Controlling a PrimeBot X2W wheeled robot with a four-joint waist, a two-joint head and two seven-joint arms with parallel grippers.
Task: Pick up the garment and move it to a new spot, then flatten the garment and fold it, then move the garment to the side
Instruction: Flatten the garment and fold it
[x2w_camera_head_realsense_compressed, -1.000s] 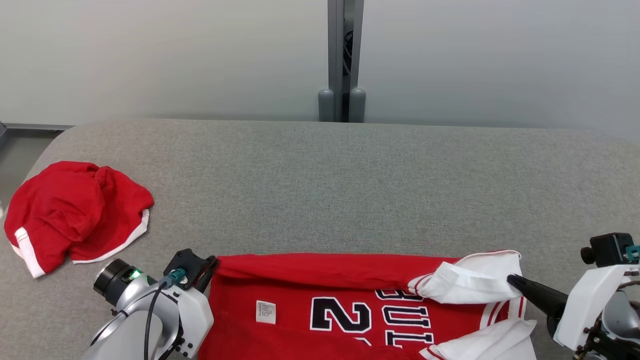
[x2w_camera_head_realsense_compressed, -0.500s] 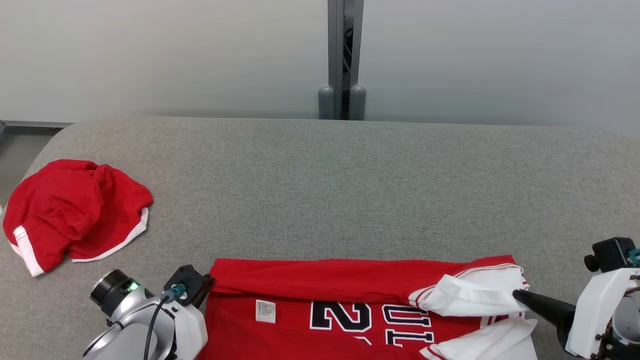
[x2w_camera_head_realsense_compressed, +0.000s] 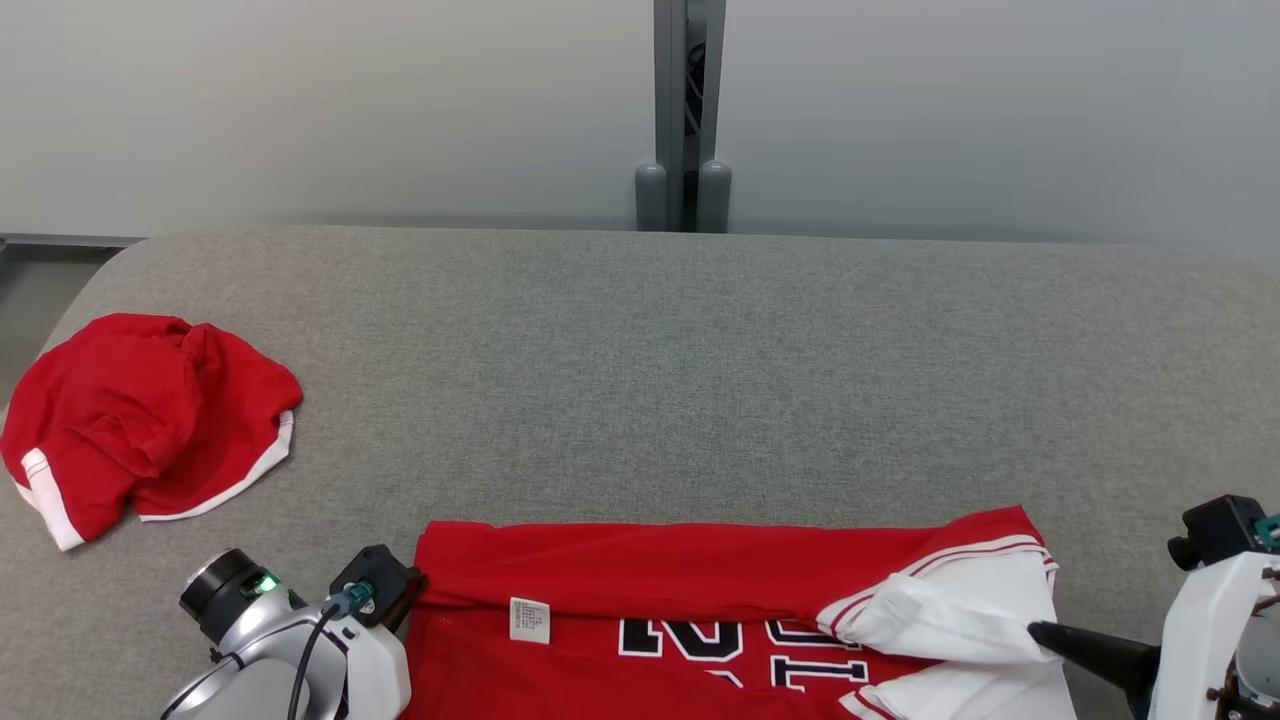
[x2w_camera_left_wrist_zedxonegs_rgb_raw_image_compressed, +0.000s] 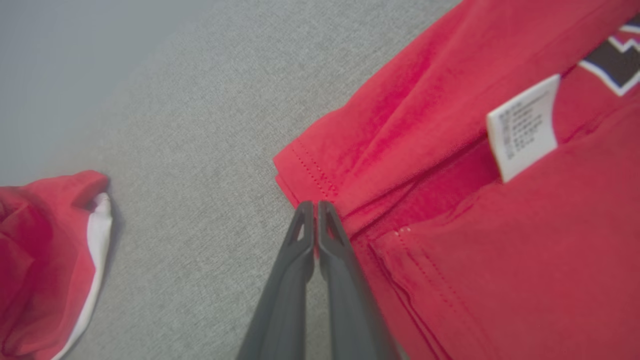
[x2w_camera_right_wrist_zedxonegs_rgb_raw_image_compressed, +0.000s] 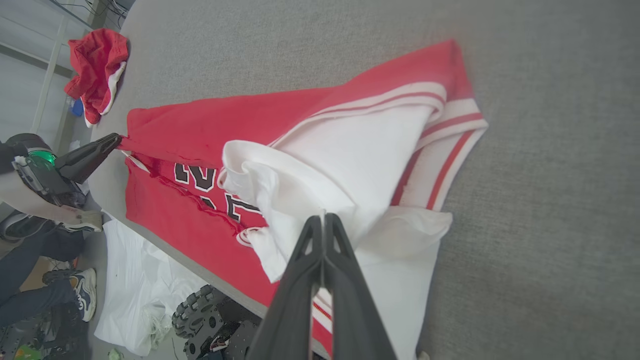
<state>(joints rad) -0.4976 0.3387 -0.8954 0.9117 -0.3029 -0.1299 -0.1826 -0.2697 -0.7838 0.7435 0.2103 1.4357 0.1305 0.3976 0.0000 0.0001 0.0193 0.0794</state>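
The garment, a red jersey with black-and-white lettering, white sleeves and a white label, lies spread along the near edge of the grey table. Its lower part lies just short of that edge. My left gripper is shut on the red hem corner at the garment's left end; in the right wrist view this gripper holds that corner taut. At the garment's right end my right gripper is shut on the bunched white sleeve, its fingertips pinching the cloth.
A second red cloth with white trim lies crumpled at the table's left end. A grey post stands behind the table's far edge. Below the near edge, on the floor, are a white sheet, the robot's wheels and a person's legs.
Both grippers have drawn back toward the near edge, pulling the garment with them; less of its lettering shows on the table. The head camera has also tilted slightly.
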